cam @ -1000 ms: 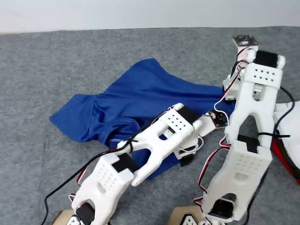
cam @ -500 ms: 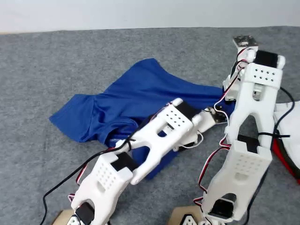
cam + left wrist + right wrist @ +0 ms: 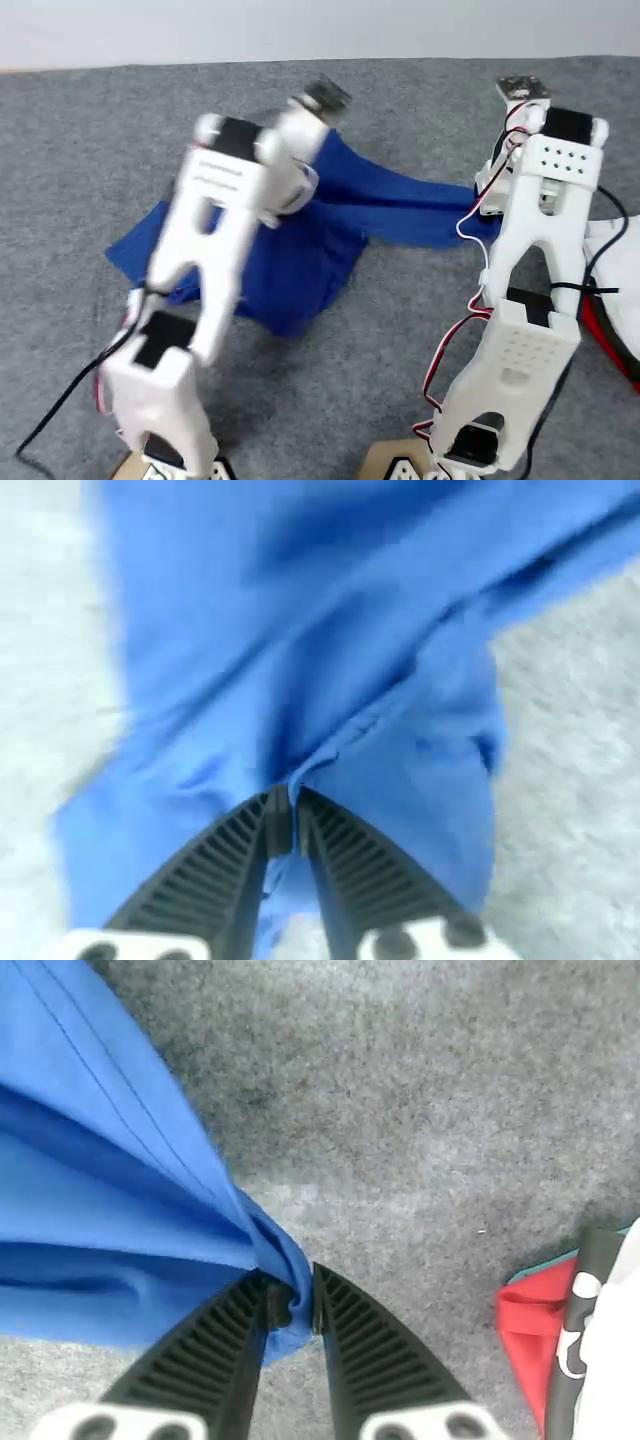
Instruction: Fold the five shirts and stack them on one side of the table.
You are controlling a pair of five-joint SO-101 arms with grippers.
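On the grey counter, mid-field: blue shirt partly lifted | left gripper fingers clenched on a raised fold | right gripper fingers clenched on an edge | step: likely first fold | next: carry fold across, lay flat, release both

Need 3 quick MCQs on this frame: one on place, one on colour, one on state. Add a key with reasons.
1. Where is the red cloth?
A) beside the right arm
B) under the shirt
C) on the far left

2. What colour is the gripped shirt?
A) green
B) white
C) blue

3. The right jaws are:
A) open wide, holding nothing
B) shut on the shirt's edge
C) shut on nothing

Key:
1 A: red shows next to the right arm in the high view and the right wrist view.
2 C: the shirt is blue in every view.
3 B: the right wrist view shows fabric pinched between them.
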